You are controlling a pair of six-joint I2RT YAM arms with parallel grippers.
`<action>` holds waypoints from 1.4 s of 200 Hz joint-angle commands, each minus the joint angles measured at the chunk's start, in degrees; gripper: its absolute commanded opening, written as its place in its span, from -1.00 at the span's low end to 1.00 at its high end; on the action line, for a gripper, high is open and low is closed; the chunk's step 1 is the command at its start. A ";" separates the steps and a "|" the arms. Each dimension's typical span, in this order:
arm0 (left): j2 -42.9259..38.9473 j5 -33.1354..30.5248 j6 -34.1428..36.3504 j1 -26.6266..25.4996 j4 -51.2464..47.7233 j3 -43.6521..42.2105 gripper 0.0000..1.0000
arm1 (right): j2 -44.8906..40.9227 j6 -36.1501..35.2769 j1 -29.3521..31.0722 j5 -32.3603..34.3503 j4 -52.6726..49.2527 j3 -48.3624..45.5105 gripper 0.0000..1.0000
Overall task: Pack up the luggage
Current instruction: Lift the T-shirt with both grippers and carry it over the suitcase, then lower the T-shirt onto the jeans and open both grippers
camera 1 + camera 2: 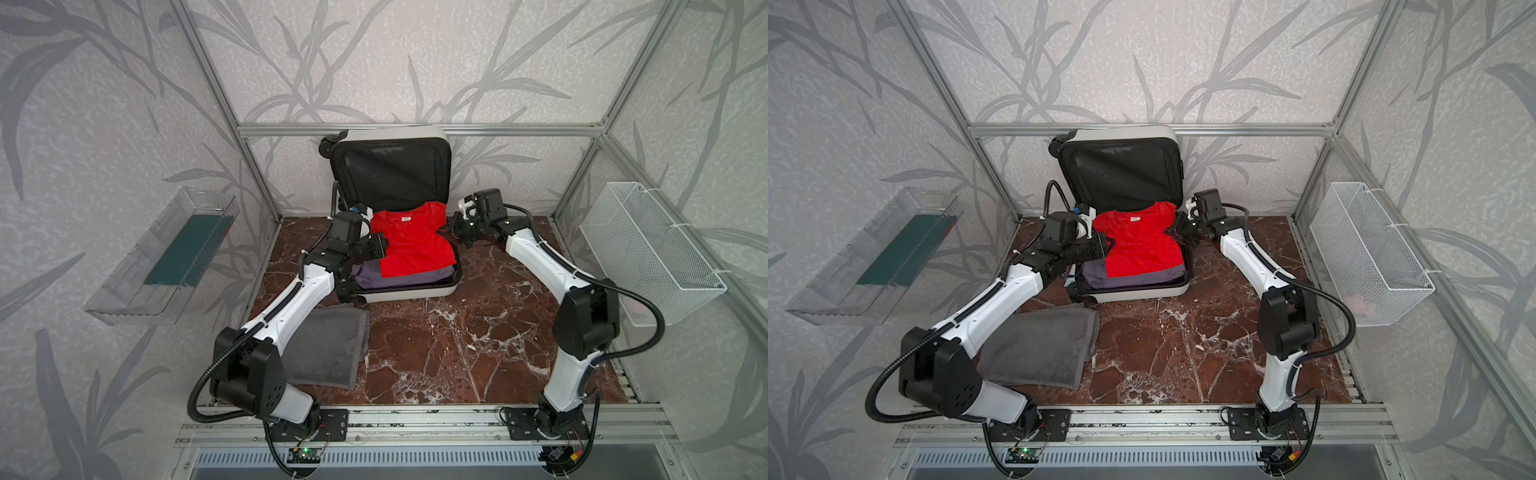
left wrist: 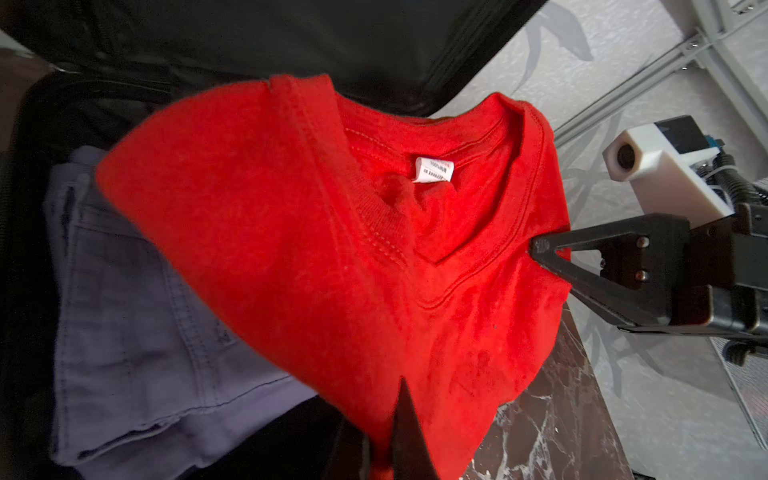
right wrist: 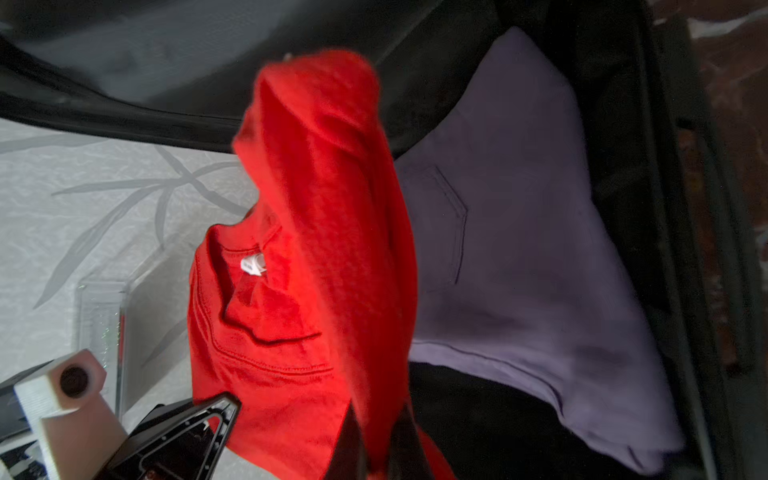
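Left gripper [image 2: 380, 440] pinching red shirt [image 2: 291, 228], tag [image 2: 433, 170] illegible

Grey towel [image 1: 328, 349], clear bin [image 1: 133, 299], wire basket [image 1: 648, 249]

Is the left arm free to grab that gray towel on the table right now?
Probably not yet: the left gripper is shut on the red shirt over the luggage. The gray towel lies close beside that arm, nothing on it.
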 commanded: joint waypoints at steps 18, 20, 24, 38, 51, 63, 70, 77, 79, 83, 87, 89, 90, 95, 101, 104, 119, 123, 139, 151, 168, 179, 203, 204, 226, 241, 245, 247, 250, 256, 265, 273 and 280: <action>4.88 2.86 1.67 5.10 1.80 1.05 -1.00 | 9.17 -2.80 1.19 2.09 -5.70 11.66 -1.00; 5.15 2.91 1.65 5.28 1.95 1.05 -1.00 | 9.58 -2.89 1.29 2.27 -5.86 11.94 -1.00; 5.84 3.11 1.57 5.57 2.10 1.11 -1.00 | 10.27 -3.06 1.34 2.60 -5.96 12.45 -1.00; 8.41 3.74 1.38 6.28 2.92 1.22 -1.00 | 12.60 -3.46 1.35 3.56 -6.33 13.64 -1.00; 10.64 3.88 1.64 6.51 3.14 1.55 -1.00 | 14.50 -3.48 1.35 3.89 -6.39 14.27 -1.00; 12.52 3.63 2.07 6.68 3.17 1.88 -1.00 | 16.20 -3.53 1.35 3.86 -6.43 14.69 -1.00; 13.54 3.24 2.32 6.73 3.02 2.09 -1.00 | 17.09 -3.62 1.32 3.85 -6.48 14.89 -1.00; 14.44 2.86 2.76 6.80 2.78 2.30 -1.00 | 17.83 -3.63 1.35 3.93 -6.62 14.89 -1.00; 14.75 2.75 2.82 6.85 2.67 2.42 -1.00 | 18.05 -3.58 1.35 4.01 -6.62 14.86 -1.00; 15.15 2.47 3.05 6.86 2.49 2.53 -1.00 | 18.34 -3.58 1.35 4.09 -6.61 14.91 -1.00; 15.59 2.28 3.20 6.95 2.39 2.69 -1.00 | 18.75 -3.58 1.33 4.12 -6.62 14.83 -1.00; 15.87 2.19 3.24 6.95 2.29 2.76 -1.00 | 18.88 -3.61 1.34 4.12 -6.62 14.83 -1.00; 15.95 2.12 3.32 6.95 2.25 2.78 -1.00 | 18.96 -3.62 1.35 4.16 -6.62 14.82 -1.00; 16.53 1.94 3.41 7.00 2.12 2.92 -1.00 | 19.39 -3.60 1.32 4.20 -6.63 14.82 -1.00; 17.15 1.88 3.53 7.04 1.96 3.19 -1.00 | 19.84 -3.62 1.26 4.33 -6.66 14.99 -1.00; 17.41 1.79 3.69 7.04 1.87 3.25 -1.00 | 19.99 -3.69 1.25 4.37 -6.70 15.08 -0.98; 18.79 1.28 4.09 7.19 0.91 4.30 -0.92 | 20.50 -4.01 1.04 4.61 -7.22 15.56 -0.75; 19.08 1.17 4.26 7.21 0.72 4.58 -0.88 | 20.56 -4.23 0.96 4.68 -7.48 15.69 -0.69; 20.15 0.73 5.08 7.38 -0.74 6.21 -0.57 | 19.81 -5.27 0.77 5.47 -8.84 15.93 -0.39; 20.56 0.21 5.95 7.56 -2.10 7.45 -0.31 | 18.47 -6.44 0.40 5.94 -9.89 15.82 -0.26; 20.21 -0.62 7.14 7.78 -3.87 9.10 0.02 | 15.83 -7.80 0.03 7.53 -10.38 14.56 -0.17; 19.60 -1.02 7.78 7.92 -5.02 10.25 0.15 | 14.01 -8.47 -0.13 8.23 -10.55 13.66 -0.16; 16.58 -0.42 7.51 7.92 -5.35 10.68 0.30 | 10.83 -8.77 0.11 8.48 -9.52 11.18 -0.16; 16.43 -0.33 7.39 7.92 -5.22 10.57 0.30 | 10.72 -8.75 0.11 8.45 -9.39 11.07 -0.16; 13.03 3.11 3.61 7.33 -1.88 8.01 0.35 | 9.14 -7.81 1.34 7.79 -7.22 8.39 -0.16; 11.31 4.47 1.45 5.92 0.50 5.76 0.36 | 8.76 -7.03 2.64 7.58 -5.73 6.61 -0.16; 11.05 4.75 0.83 5.56 1.19 5.06 0.36 | 8.75 -6.79 2.98 7.57 -5.25 6.05 -0.16; 10.83 4.87 0.54 5.37 1.51 4.69 0.36 | 8.75 -6.66 3.14 7.51 -4.98 5.75 -0.16; 10.62 5.14 0.07 5.03 2.11 4.20 0.36 | 8.75 -6.51 3.42 7.54 -4.55 5.32 -0.16; 10.43 5.51 -0.79 4.45 3.42 3.00 0.36 | 8.80 -6.08 3.92 7.43 -3.83 4.42 -0.16; 10.40 6.10 -2.08 3.67 5.23 1.30 0.36 | 9.08 -5.46 4.56 7.37 -2.71 3.19 -0.16; 10.86 6.34 -2.85 3.09 6.35 0.13 0.37 | 9.47 -4.98 5.12 7.22 -2.03 2.19 -0.16; 11.59 6.26 -3.21 2.76 6.88 -0.59 0.37 | 9.87 -4.62 5.28 7.32 -1.53 1.47 -0.16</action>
